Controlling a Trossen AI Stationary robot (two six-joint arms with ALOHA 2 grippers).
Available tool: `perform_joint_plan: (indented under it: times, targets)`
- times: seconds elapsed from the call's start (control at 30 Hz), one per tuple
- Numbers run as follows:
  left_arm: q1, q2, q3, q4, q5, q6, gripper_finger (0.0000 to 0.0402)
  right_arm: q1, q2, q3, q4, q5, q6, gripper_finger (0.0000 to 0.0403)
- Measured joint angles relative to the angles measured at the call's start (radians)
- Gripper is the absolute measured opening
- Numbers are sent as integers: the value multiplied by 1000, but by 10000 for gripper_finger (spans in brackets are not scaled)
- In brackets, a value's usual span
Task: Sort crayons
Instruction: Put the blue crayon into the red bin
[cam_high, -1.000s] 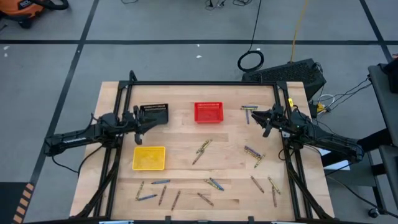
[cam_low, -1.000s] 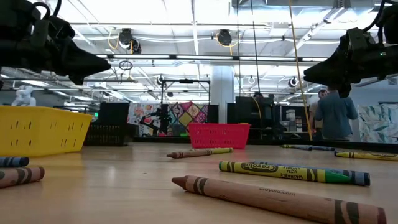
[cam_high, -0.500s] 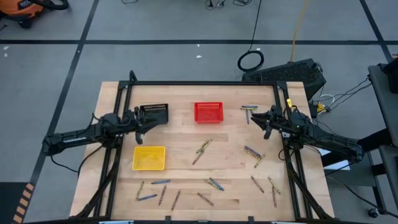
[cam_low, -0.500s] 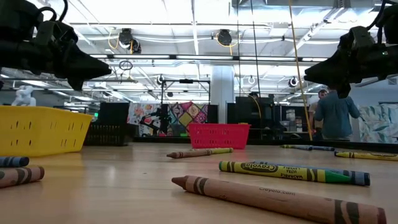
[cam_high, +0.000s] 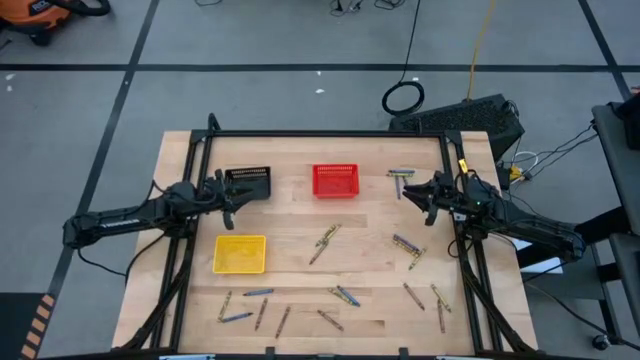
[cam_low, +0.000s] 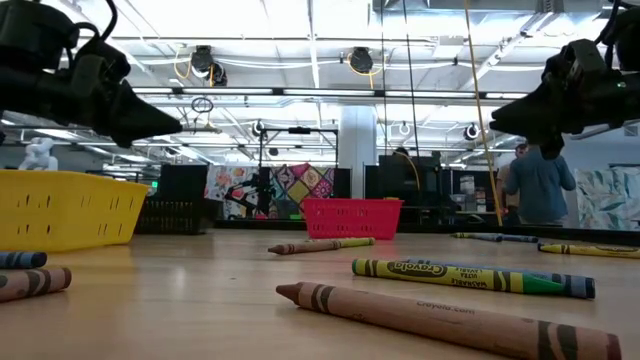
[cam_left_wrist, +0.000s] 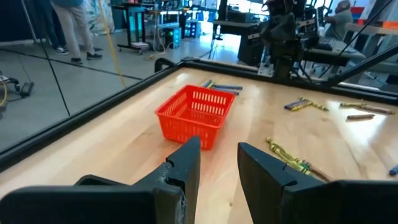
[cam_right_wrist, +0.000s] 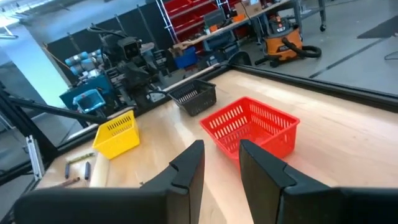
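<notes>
Several crayons lie flat and scattered on the wooden table: a pair in the middle, a group at the far right, more at the right and along the near edge. In the low view a brown crayon and a green one lie closest. My left gripper hovers open beside the black basket, pointing toward the red basket. My right gripper hovers open at the right side, facing the red basket. Neither has anything between its fingers.
Three mesh baskets stand on the table: black at the far left, red at the far middle, yellow left of centre. A black frame edges the table. A person stands in the room beyond.
My left gripper has tipped a little downward and stayed in the same spot above the table. The crayons and baskets have not moved.
</notes>
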Motion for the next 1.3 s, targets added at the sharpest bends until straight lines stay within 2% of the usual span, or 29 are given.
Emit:
perform_joint_plan:
  times: [0.1,0.27,0.9,1.07,1.23,1.3]
  targets:
    - [0,11,0,0,-4,0,113,0,0,0,2,29,3,89]
    - [0,21,0,-1,-6,-47,113,0,0,-2,8,27,-9,89]
    - [0,32,0,-1,-34,-60,113,0,0,-4,10,28,-24,89]
    - [0,65,0,-1,-28,-220,113,0,0,-4,10,28,-24,89]
    - [-2,104,0,-7,8,-466,113,0,0,-4,10,28,-24,89]
    - [-2,121,0,-7,-1,-454,113,0,0,-4,10,28,-24,89]
